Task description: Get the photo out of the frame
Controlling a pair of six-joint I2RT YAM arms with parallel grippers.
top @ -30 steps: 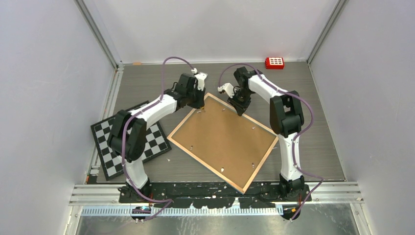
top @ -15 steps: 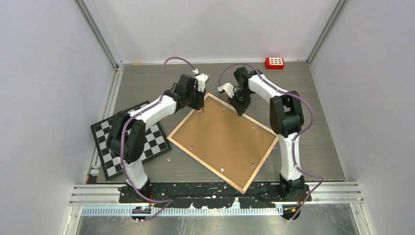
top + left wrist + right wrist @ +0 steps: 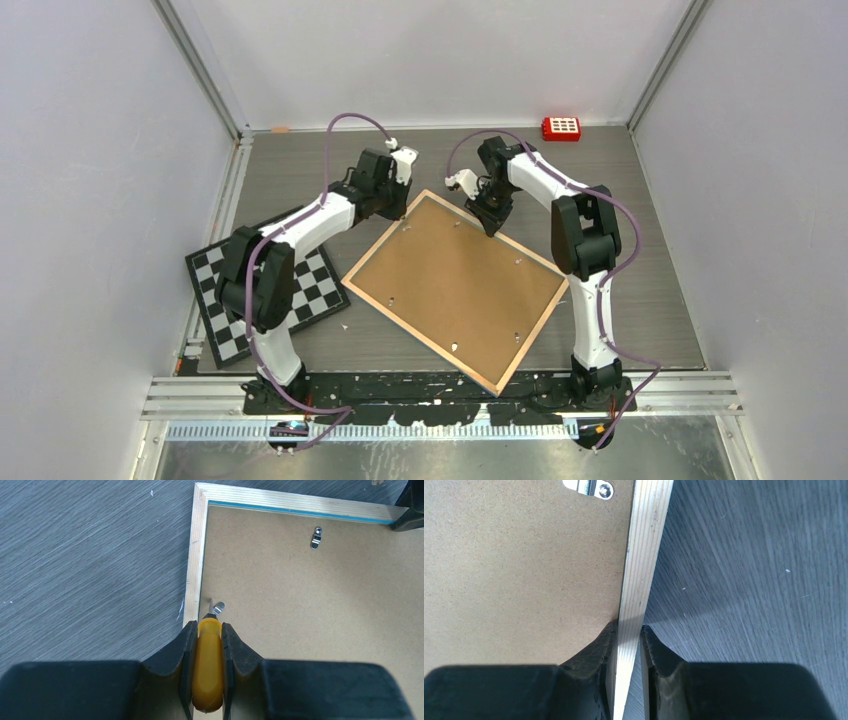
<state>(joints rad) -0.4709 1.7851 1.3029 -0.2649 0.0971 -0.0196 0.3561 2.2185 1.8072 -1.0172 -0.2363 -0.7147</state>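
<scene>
The frame (image 3: 455, 285) lies face down on the table, its brown fibreboard back up, so the photo is hidden under it. My left gripper (image 3: 208, 627) is shut on a yellow-handled screwdriver (image 3: 209, 665). Its metal tip rests at a small clip (image 3: 218, 608) beside the frame's left wood edge (image 3: 192, 570). A second clip (image 3: 315, 537) sits nearer the far edge. My right gripper (image 3: 629, 630) is shut on the frame's light wood edge (image 3: 644, 555), near another clip (image 3: 591, 486). From above, the left gripper (image 3: 405, 210) is near the frame's far corner and the right gripper is about halfway along its far right edge.
A black-and-white chequered board (image 3: 262, 290) lies left of the frame, partly under the left arm. A red block with white squares (image 3: 561, 128) sits at the far right of the table. Grey walls close in three sides.
My left wrist has shifted slightly back and to the left with the screwdriver. The frame and the right arm have not moved.
</scene>
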